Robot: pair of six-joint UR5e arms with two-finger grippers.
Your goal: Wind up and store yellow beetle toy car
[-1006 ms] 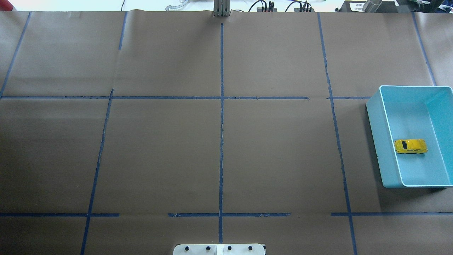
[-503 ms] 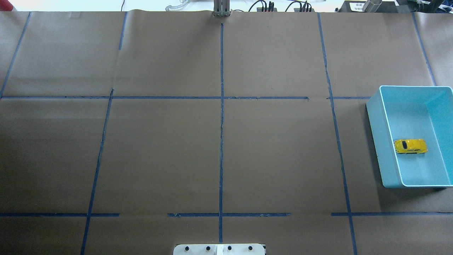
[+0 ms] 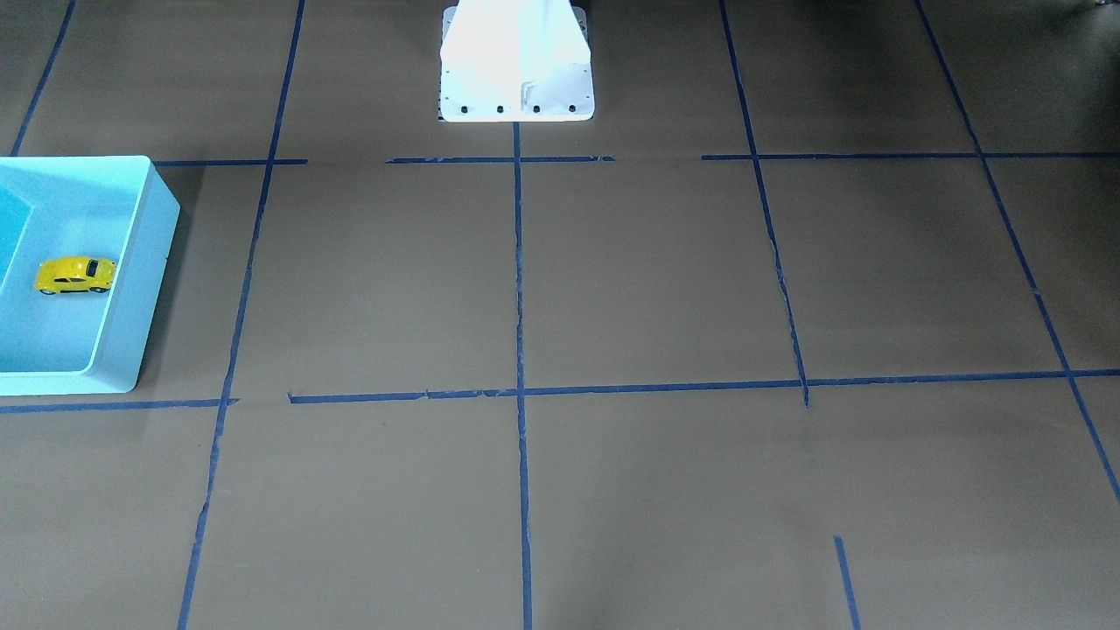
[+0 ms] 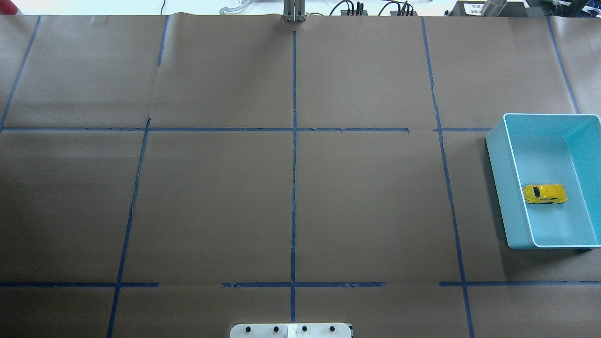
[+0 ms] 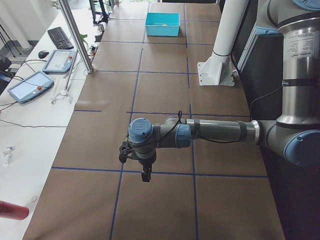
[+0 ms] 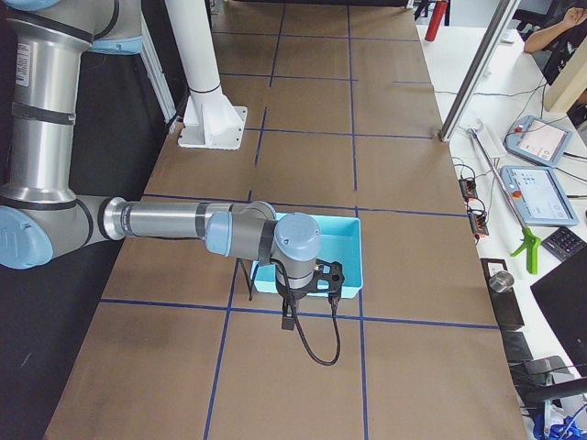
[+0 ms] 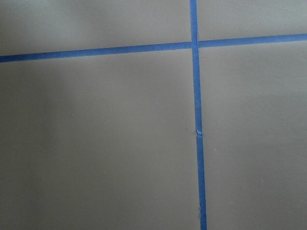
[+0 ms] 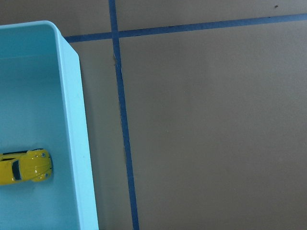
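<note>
The yellow beetle toy car (image 4: 544,193) stands on its wheels inside the light-blue bin (image 4: 501,183) at the table's right edge. It also shows in the front-facing view (image 3: 75,275) and in the right wrist view (image 8: 24,166), close to the bin's wall (image 8: 72,124). No gripper shows in the overhead or front-facing view. My left gripper (image 5: 145,175) hangs above the brown table at the left end, far from the bin (image 5: 162,24). My right gripper (image 6: 287,319) hangs just beside the bin (image 6: 353,266). I cannot tell whether either gripper is open or shut.
Brown paper with blue tape lines (image 4: 294,141) covers the table. The white robot base (image 3: 516,61) stands at the robot's side, middle. Tablets (image 5: 30,85) and a keyboard lie on a side desk beyond the table's far edge.
</note>
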